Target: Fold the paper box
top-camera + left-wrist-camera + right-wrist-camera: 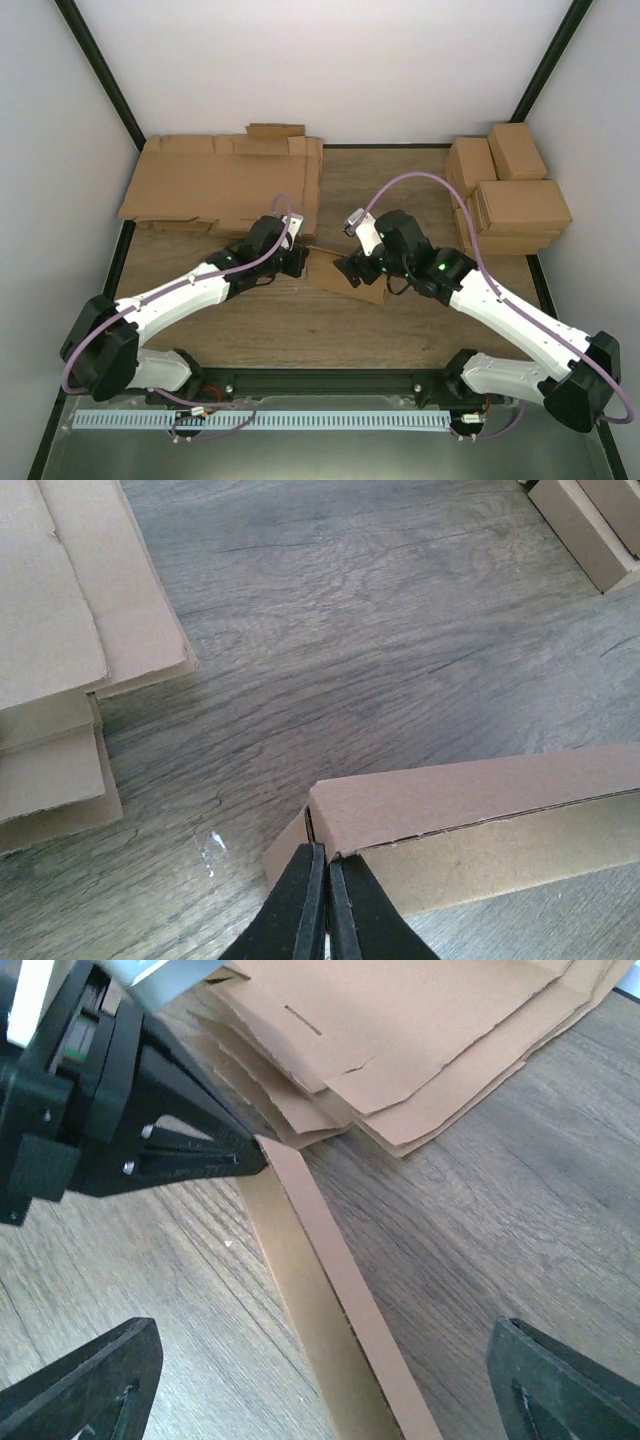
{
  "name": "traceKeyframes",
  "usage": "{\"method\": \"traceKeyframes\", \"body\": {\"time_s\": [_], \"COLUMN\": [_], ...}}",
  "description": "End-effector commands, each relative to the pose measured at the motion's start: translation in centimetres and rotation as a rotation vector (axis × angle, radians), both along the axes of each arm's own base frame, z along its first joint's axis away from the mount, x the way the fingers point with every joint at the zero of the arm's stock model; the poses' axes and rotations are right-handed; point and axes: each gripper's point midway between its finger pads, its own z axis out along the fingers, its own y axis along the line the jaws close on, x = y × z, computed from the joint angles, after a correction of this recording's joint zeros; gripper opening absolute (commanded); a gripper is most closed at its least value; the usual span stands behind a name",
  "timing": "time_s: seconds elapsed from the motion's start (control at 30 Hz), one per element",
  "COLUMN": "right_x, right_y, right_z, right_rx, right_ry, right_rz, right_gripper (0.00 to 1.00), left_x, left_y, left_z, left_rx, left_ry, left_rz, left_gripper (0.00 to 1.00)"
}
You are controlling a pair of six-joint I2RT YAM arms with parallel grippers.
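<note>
The paper box point(335, 270) is a long, shallow brown cardboard shape lying mid-table between both arms. Seen from the left wrist, the paper box point(480, 800) shows a narrow top face and a wider side face, and my left gripper point(327, 865) is shut, its black fingertips pinched together on the box's near corner. In the top view the left gripper point(300, 262) sits at the box's left end. My right gripper point(322, 1360) stands wide open astride the box point(330, 1290), its fingers point(90, 1380) well clear on either side. From above, the right gripper point(352, 270) hovers over the box's right end.
A pile of flat brown cardboard sheets point(225, 185) lies at the back left, close behind the left gripper. Stacked finished boxes point(510, 195) stand at the back right against the wall. Bare wooden tabletop point(300, 330) lies between the box and the arm bases.
</note>
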Motion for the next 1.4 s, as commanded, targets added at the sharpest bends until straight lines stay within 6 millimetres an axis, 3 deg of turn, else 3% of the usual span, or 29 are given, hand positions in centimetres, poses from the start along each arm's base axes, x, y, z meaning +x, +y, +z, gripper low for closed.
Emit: {"method": "traceKeyframes", "body": {"time_s": [0.0,0.27,0.43,0.53,0.77,1.0,1.2,1.37], "right_x": [0.2,-0.4,0.2,-0.3,-2.9,-6.2,-6.4,-5.6], "right_y": [0.0,0.7,0.3,-0.6,-5.2,-8.5,-10.2,-11.0], "right_z": [-0.3,-2.2,0.3,0.4,-1.4,-0.7,-4.8,-6.0], "right_rx": [-0.071,-0.057,0.098,0.157,0.184,0.356,0.256,0.181], "right_ry": [-0.139,-0.073,-0.03,0.068,0.298,0.384,0.441,0.408], "right_rz": [0.081,0.104,-0.054,-0.152,-0.439,-0.567,-0.695,-0.742], "right_gripper": [0.91,0.91,0.9,0.9,0.73,0.63,0.54,0.45], "left_x": [-2.6,-2.7,-2.6,-2.5,-2.9,-3.1,-3.1,-3.1], "left_y": [1.4,0.4,0.2,0.0,-0.7,-1.0,-0.9,-0.6], "left_z": [-4.5,-4.0,-4.1,-3.9,-2.8,-2.7,-2.5,-2.5], "left_rx": [0.148,0.16,0.176,0.173,0.176,0.183,0.191,0.198], "left_ry": [0.153,0.144,0.152,0.153,0.141,0.144,0.142,0.143], "left_rz": [-0.024,-0.038,-0.034,-0.031,-0.034,-0.035,-0.027,-0.019], "left_gripper": [0.04,0.04,0.04,0.04,0.04,0.04,0.04,0.04]}}
